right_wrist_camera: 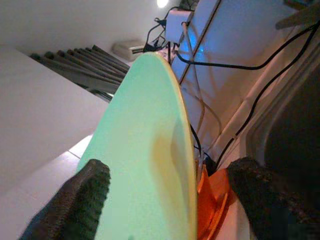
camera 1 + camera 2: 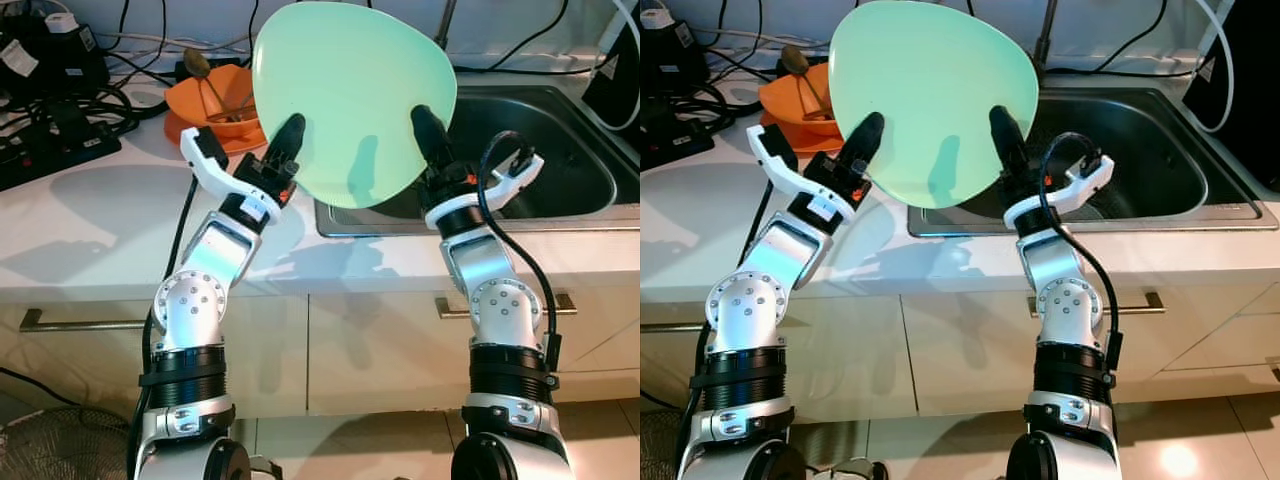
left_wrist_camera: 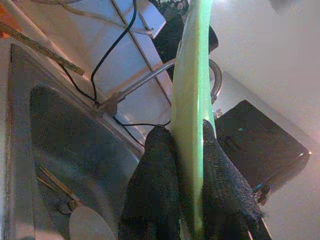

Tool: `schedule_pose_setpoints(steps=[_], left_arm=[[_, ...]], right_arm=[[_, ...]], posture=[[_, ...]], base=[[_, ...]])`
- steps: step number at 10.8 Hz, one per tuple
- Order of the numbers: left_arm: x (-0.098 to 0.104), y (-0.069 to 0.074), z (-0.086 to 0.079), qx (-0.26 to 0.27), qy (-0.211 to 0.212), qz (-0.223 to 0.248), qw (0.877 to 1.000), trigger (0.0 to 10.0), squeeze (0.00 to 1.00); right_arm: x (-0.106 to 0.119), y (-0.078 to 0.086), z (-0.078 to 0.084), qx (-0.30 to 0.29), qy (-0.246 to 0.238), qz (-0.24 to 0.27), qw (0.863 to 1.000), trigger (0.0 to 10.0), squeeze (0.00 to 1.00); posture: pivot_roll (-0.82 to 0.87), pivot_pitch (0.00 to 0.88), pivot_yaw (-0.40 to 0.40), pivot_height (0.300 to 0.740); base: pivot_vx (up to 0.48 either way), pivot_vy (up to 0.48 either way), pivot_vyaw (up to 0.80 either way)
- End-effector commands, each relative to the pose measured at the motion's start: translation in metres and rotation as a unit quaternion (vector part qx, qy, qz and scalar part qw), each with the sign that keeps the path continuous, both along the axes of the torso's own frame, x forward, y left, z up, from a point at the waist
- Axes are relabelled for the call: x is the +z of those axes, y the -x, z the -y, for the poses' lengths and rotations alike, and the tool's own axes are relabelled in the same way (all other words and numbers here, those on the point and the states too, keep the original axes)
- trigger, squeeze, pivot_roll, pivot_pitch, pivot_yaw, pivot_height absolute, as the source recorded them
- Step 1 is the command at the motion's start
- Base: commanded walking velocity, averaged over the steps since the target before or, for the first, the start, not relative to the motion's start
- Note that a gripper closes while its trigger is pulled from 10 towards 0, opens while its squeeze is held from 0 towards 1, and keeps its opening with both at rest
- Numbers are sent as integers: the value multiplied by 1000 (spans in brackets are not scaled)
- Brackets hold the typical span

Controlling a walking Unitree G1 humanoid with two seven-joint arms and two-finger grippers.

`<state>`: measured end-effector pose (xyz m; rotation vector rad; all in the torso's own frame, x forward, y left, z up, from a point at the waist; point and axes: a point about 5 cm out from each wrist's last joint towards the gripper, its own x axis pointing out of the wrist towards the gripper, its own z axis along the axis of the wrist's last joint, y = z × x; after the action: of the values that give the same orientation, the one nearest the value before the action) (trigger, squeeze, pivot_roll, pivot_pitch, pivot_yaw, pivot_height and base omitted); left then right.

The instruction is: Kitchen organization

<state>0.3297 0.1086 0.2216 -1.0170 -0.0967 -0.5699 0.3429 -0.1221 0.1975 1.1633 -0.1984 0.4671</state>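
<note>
An orange bowl (image 2: 205, 100) sits on the white counter (image 2: 90, 220) at the left. The left gripper (image 2: 288, 135) pinches the lower rim of a pale green plate (image 2: 350, 95), held upright above the sink's (image 2: 560, 150) edge. The right gripper (image 1: 170, 200) has its fingers spread, one finger (image 2: 430, 130) against the plate's face.

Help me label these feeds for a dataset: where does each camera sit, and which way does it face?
Left eye view: head, looking down at counter and sink; both arms, left gripper and right gripper at the green plate.
Right eye view: head, same scene.
Left wrist view: along its fingers clamping the plate's edge, sink beyond.
Right wrist view: along its spread fingers; plate face, orange bowl.
Shared: all show the plate.
</note>
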Motion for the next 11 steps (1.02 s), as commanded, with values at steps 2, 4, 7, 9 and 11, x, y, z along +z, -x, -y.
schedule_pose_setpoints(steps=[2, 4, 7, 9, 11], left_arm=[[7, 2, 4, -9, 1, 22, 1000, 10000, 0], [7, 2, 3, -8, 2, 22, 1000, 10000, 0], [6, 1, 4, -6, 4, 19, 1000, 10000, 0], [5, 1, 5, -6, 1, 15, 1000, 10000, 0], [5, 0, 4, -1, -3, 14, 1000, 10000, 0]], right_arm=[[0, 3, -1, -1, -5, 5, 1000, 0, 0], [0, 3, -1, 1, -6, 7, 1000, 0, 0], [0, 4, -2, 3, -9, 10, 1000, 0, 0], [0, 4, -4, 6, -10, 12, 1000, 0, 0], [1, 4, -5, 8, -12, 14, 1000, 0, 0]], posture=[[85, 44, 23, 740], [88, 48, 23, 740], [87, 53, 24, 740], [89, 57, 25, 740], [88, 58, 29, 740]], base=[[0, 0, 0], [0, 0, 0], [0, 0, 0], [0, 0, 0], [0, 0, 0]])
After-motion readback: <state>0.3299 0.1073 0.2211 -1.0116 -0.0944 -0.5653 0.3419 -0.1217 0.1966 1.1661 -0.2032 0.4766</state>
